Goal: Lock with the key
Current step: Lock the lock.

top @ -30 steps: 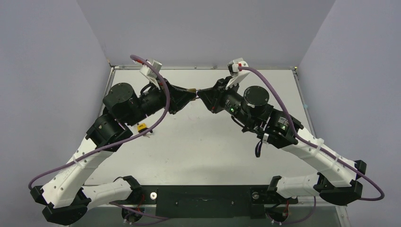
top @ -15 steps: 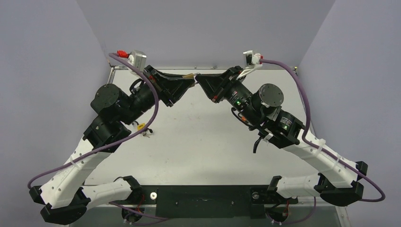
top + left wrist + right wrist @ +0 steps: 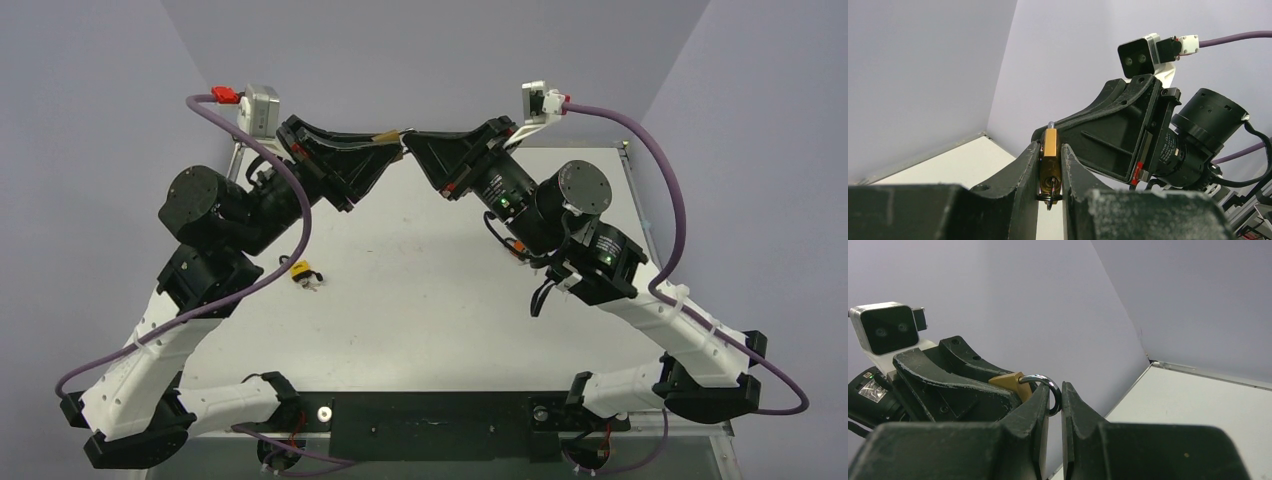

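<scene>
A brass padlock (image 3: 1050, 157) is held in the air between both grippers, high above the back of the table. My left gripper (image 3: 1050, 165) is shut on the padlock's brass body (image 3: 388, 135), with a key and key ring (image 3: 1050, 192) hanging from the keyhole at its near end. My right gripper (image 3: 1054, 395) is shut on the padlock's steel shackle (image 3: 1048, 386), and the brass body (image 3: 1010, 381) shows beyond it. The two grippers meet tip to tip in the top view (image 3: 404, 143).
A small yellow and black object (image 3: 303, 272) lies on the white table (image 3: 430, 310) left of centre. Grey walls enclose the table on three sides. A black mounting bar (image 3: 430, 415) runs along the near edge.
Both arms have risen and moved toward the back wall together, carrying the padlock up between them. The small yellow object on the table is now uncovered.
</scene>
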Robot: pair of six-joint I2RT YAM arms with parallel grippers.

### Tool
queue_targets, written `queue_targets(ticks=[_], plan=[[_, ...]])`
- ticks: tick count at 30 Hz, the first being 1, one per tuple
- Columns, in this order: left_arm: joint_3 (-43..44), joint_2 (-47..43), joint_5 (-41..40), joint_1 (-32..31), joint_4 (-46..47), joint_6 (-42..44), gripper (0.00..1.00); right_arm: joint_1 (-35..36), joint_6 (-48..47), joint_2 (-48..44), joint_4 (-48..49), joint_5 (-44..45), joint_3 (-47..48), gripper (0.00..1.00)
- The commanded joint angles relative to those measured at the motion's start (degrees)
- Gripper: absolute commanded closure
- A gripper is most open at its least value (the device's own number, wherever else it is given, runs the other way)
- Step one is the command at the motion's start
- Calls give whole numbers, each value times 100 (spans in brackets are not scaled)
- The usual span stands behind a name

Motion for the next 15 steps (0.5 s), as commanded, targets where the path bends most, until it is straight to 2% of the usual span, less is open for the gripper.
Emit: queue_targets(ticks=[1,10,15], plan=[[-182,1263,801,-63,-1221,141,100,969,380,654,-295,-2320,284,100],[519,1790,887,89,-1755,226,100,1145,188,1285,-1464,-1825,1051,100],[534,1923,1106,171,-1754,172,100,1263,-74,1572,-1955,-1693,1486,100]])
